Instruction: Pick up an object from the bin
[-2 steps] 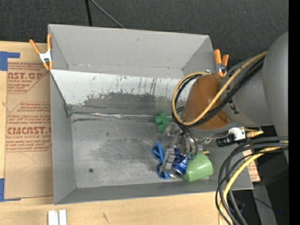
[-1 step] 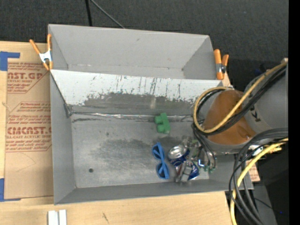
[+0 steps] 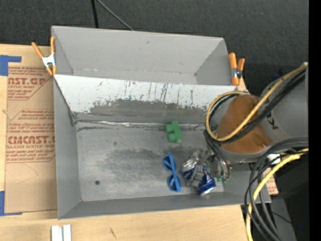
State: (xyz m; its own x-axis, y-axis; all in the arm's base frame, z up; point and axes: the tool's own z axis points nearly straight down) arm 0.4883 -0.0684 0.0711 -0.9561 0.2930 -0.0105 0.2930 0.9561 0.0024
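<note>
**Pick not yet confirmed: end effector down at the small heap, front-right of the bin**

Status. The end effector (image 3: 210,165) is low in the bin (image 3: 100,149), at the front-right part of the floor, in among a small heap of shiny blue-and-silver crumpled pieces (image 3: 201,182). I cannot tell whether it is spread or pressed together, because its metal parts blend with the crumpled pieces. Nothing is seen raised off the floor, so I judge that no grasp is secured yet. A sure grip, the lift and clearing the rim are all left.

Other contents. 1 blue spectacle-shaped thing (image 3: 171,172) lies just left of the heap; touching it or just apart, I cannot tell. 1 green block (image 3: 173,131) sits well apart, at the foot of the back slope.

Edges and room. The heap is near the front wall (image 3: 150,205). The right side of the bin is covered by the orange wrist cover (image 3: 243,127) and the cables (image 3: 261,190). I judge there is little sideways slack there, so a straight upward withdrawal looks safest. The left and centre of the floor are bare and give open room. Possible snag: the blue spectacle-shaped thing gets dragged along with the heap.
</note>
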